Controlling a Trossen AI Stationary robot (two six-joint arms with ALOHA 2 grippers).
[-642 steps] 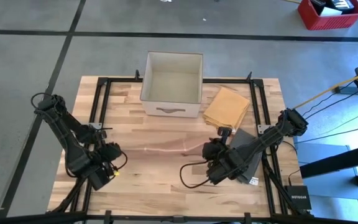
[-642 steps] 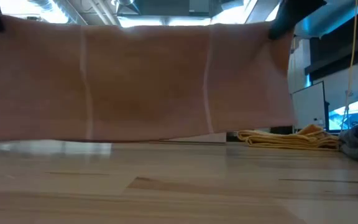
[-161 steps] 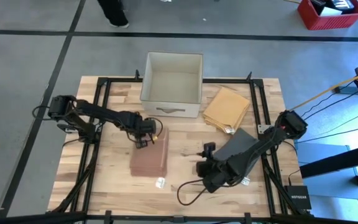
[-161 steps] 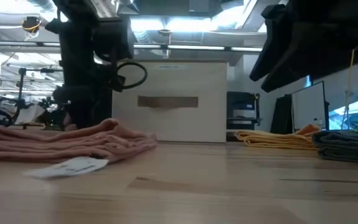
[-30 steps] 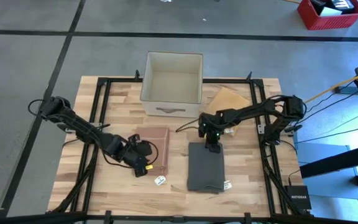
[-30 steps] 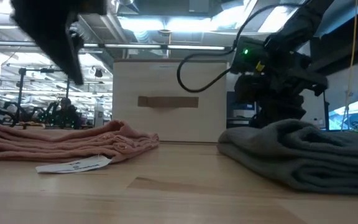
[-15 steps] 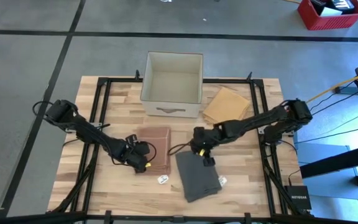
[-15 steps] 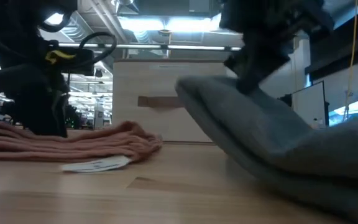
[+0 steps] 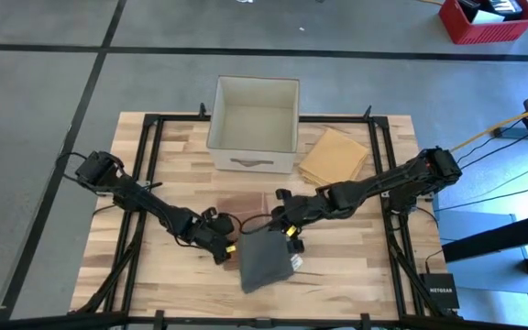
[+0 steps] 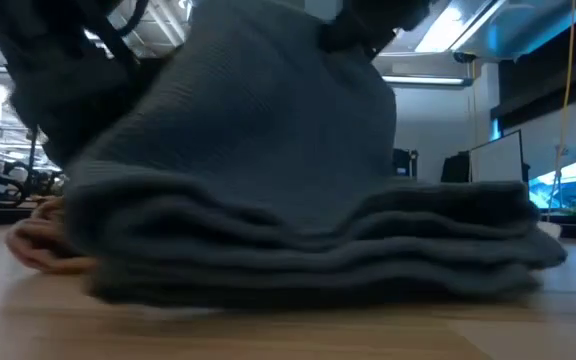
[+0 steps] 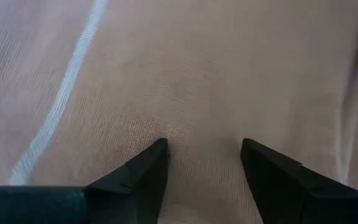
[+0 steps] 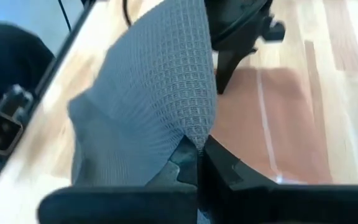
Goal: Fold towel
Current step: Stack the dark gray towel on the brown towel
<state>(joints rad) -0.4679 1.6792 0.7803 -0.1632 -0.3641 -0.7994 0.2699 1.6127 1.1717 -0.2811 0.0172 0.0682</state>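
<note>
Grey towel (image 9: 266, 260) sits folded at front-centre of bench (image 9: 356, 266), one edge lifted by right hand (image 9: 289, 235), rest still lying on the wood. Right hand is pinched tight on that raised edge; right wrist view shows waffle-weave cloth caught btwn the closed fingers (image 12: 185, 163) and hanging away from them. Pink towel (image 9: 246, 203) lies folded just behind, partly under the grey one, near box (image 9: 255, 110). Yellow towel (image 9: 334, 155) lies folded to the right of box, well apart.

Left hand (image 9: 222, 252) is low at grey towel's left edge, fingers (image 11: 143, 174) spread fairly wide w/ nothing btwn them, hovering right over pink cloth.

Handling, my read: soft, limp, light, no stiffness at all, so it droops from any single grip and layers can slide apart. Waffle texture should give decent bite, not slippery. Thick stack in low view means a pinch may take only top layers. Best hold prob at a corner or along the folded edge, catching all layers; 2 corners at once if it needs lifting flat
</note>
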